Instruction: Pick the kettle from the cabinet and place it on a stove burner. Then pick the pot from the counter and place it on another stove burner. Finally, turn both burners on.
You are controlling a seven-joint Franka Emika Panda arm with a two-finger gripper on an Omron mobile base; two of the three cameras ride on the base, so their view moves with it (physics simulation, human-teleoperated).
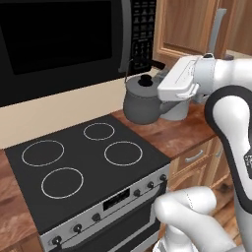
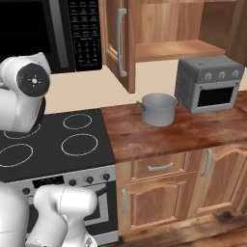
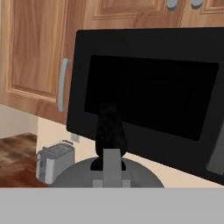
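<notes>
So on the far left you've got the black cooktop (image 1: 88,162) with its four white ring burners (image 1: 62,182), all bare, and a big black microwave (image 1: 64,44) hanging above it. Moving right, the kettle (image 1: 140,103) is up in the air toward the front of the stove, hanging from the gripper (image 1: 165,98), which is clamped shut on the kettle's handle. In the hand view you can see the dark lid knob (image 3: 110,131) standing up right at the fingers with the grey lid dome below it. Further right on the counter (image 2: 169,135) sits the pot (image 2: 158,109), well apart from the stove, under the open cabinet (image 2: 169,48). A grey toaster oven (image 2: 209,83) stands just right of the pot.
</notes>
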